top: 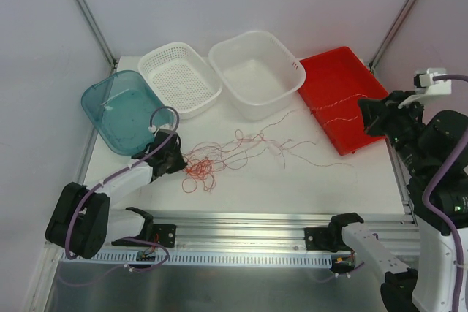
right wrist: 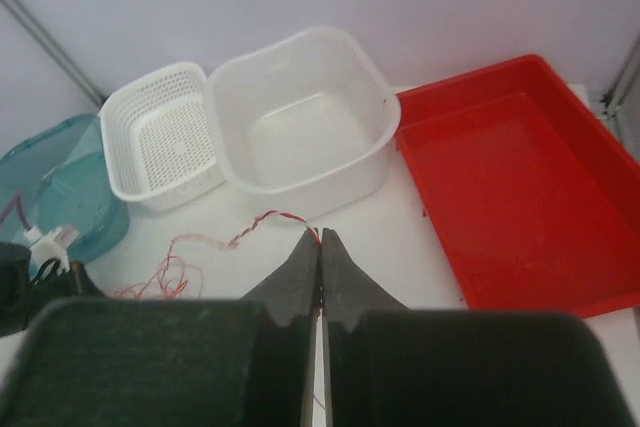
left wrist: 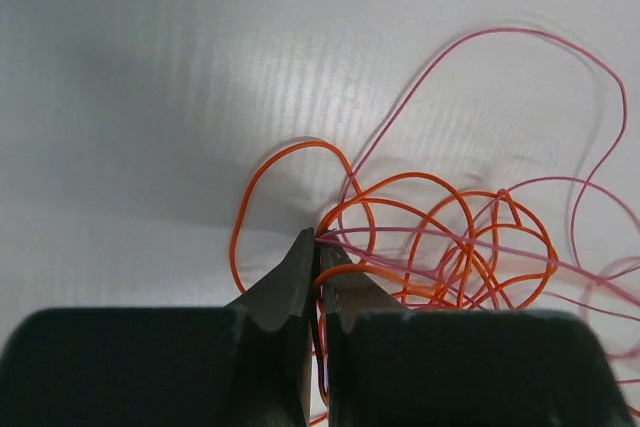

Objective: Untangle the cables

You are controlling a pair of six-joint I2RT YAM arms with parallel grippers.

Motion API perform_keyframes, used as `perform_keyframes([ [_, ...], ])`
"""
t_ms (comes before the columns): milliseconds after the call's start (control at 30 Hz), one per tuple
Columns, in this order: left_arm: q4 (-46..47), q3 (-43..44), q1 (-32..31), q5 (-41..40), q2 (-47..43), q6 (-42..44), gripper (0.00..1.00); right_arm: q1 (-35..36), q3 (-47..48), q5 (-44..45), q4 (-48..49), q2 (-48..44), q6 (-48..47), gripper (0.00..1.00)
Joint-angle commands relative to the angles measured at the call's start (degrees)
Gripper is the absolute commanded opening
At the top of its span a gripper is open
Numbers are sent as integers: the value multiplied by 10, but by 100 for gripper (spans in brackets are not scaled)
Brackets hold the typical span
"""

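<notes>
Tabletop [top: 292, 180] is white and matte, faintly ribbed in the left wrist view. Pale grey walls surround it, with metal corner posts at the upper left and upper right of the top view and a slotted aluminium rail [top: 256, 228] along its lower part. Across the upper half of the top view, left to right, are a translucent teal tub [top: 121, 111], a perforated white basket [top: 179, 78], a smooth white tub [top: 256, 71] and a glossy red tray [top: 340, 96]. The cables [top: 212, 160] are hair-thin red-orange loops bunched left of centre on the tabletop. Loose strands trail right, and two lines cross the red tray. The left gripper [top: 174, 153] sits low at the left edge of the bunch. The left wrist view shows its jaws clenched on orange strands, and it also shows pink strands that the top view does not separate. The right gripper [top: 368, 115] is over the red tray. Only the right wrist view shows its jaws pinched together on a twisted red-and-white strand running to the lower left.
</notes>
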Motion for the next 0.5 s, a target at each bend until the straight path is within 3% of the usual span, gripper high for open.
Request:
perform_keyframes([
  [0, -44, -14, 27, -42, -25, -15, 0, -7, 41, 111, 2, -2, 9, 1],
  [133, -63, -19, 47, -46, -65, -16, 0, -7, 71, 189, 16, -5, 13, 1],
  [233, -77, -19, 53, -61, -91, -18, 0, -7, 106, 189, 15, 18, 3, 1],
  [367, -91, -11, 53, -68, -110, -5, 0, -7, 169, 108, -46, 85, -6, 1],
  [467, -94, 3, 52, -35, -118, 20, 0, -7, 146, -12, -76, 110, 5, 1],
])
